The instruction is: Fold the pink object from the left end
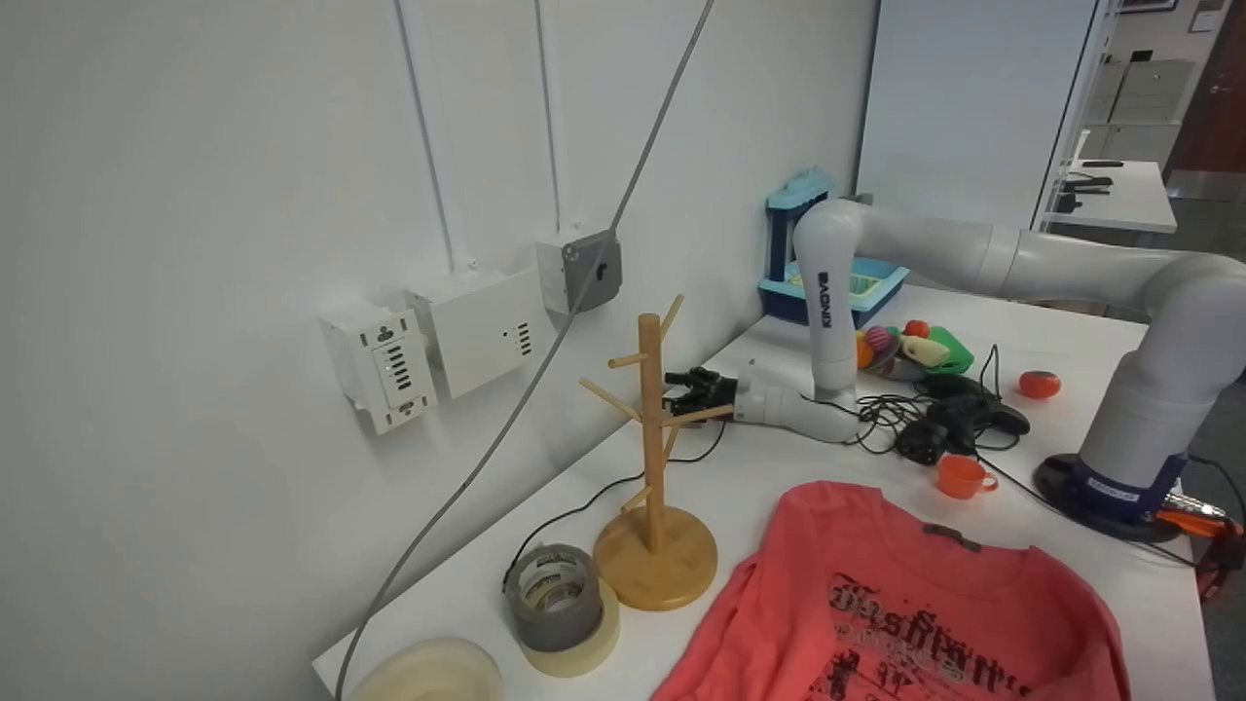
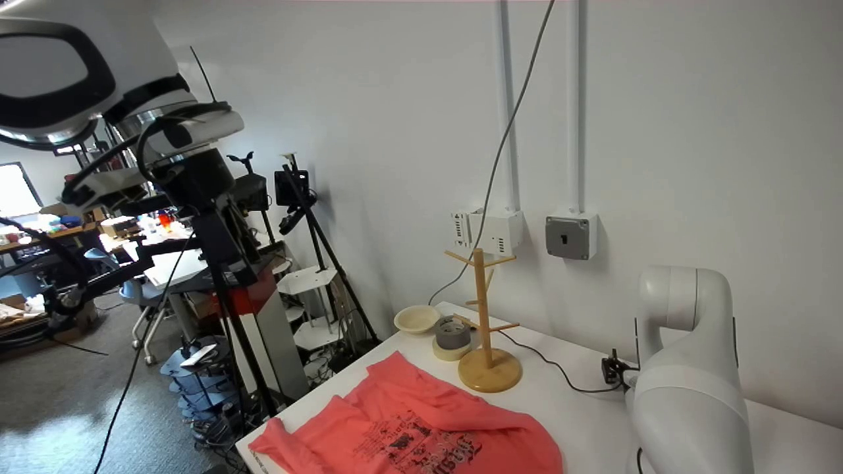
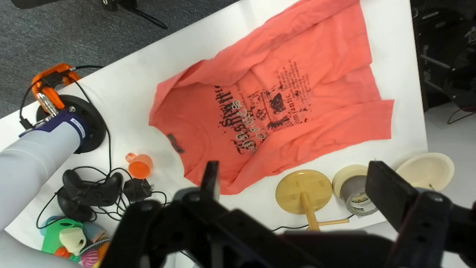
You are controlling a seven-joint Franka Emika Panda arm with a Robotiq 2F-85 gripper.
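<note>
The pink object, a salmon-pink shirt with dark lettering, lies flat and somewhat wrinkled on the white table. It shows in both exterior views (image 1: 876, 604) (image 2: 408, 428), cut off at the lower edge, and in the wrist view (image 3: 312, 100). In the wrist view its neck with a dark label points left, its hem is at the right, and its sleeves lie along the upper and lower sides. My gripper (image 3: 295, 167) is open and empty, its fingers wide apart, high above the table. In an exterior view the gripper (image 2: 230, 243) hangs in the air at upper left, away from the shirt.
A wooden mug tree (image 1: 654, 458) stands close beside the shirt, with stacked tape rolls (image 1: 555, 604) and a pale bowl (image 2: 417, 319) near it. A second white arm (image 1: 973, 253), an orange cup (image 3: 140, 166), cabled controllers (image 3: 91, 190) and toys lie beyond the neck end.
</note>
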